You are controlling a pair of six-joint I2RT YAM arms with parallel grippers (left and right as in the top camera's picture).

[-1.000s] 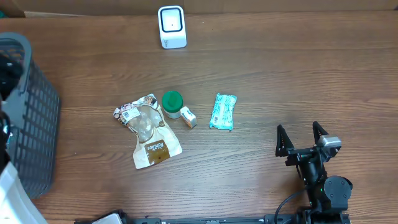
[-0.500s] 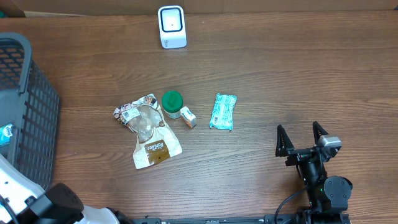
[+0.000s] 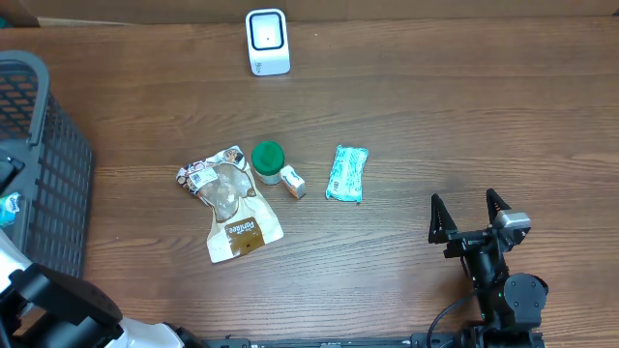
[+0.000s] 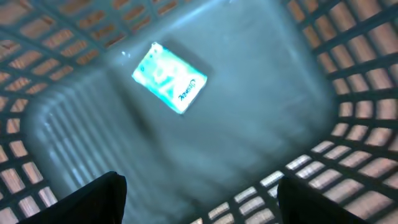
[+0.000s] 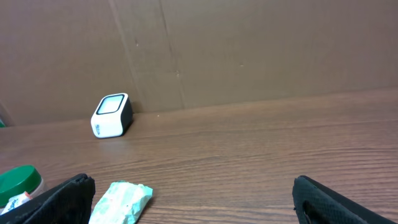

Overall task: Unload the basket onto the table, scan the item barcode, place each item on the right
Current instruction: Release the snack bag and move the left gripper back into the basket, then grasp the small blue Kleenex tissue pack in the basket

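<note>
Overhead: white boxy barcode scanner (image 3: 267, 41) at far table (image 3: 435, 116) edge; brown-and-clear pouch (image 3: 230, 203), green-lidded jar (image 3: 268, 159), small white box (image 3: 292, 182), teal crinkled packet (image 3: 347, 173) clustered mid-table; black right gripper (image 3: 470, 215) near front, spread, empty.
Left wrist: black left gripper (image 4: 202, 196) spread, empty, above 1 teal flat packet (image 4: 169, 77) inside grey mesh basket (image 4: 348, 93).
Right wrist: scanner far beyond parted fingers (image 5: 62, 198).
</note>
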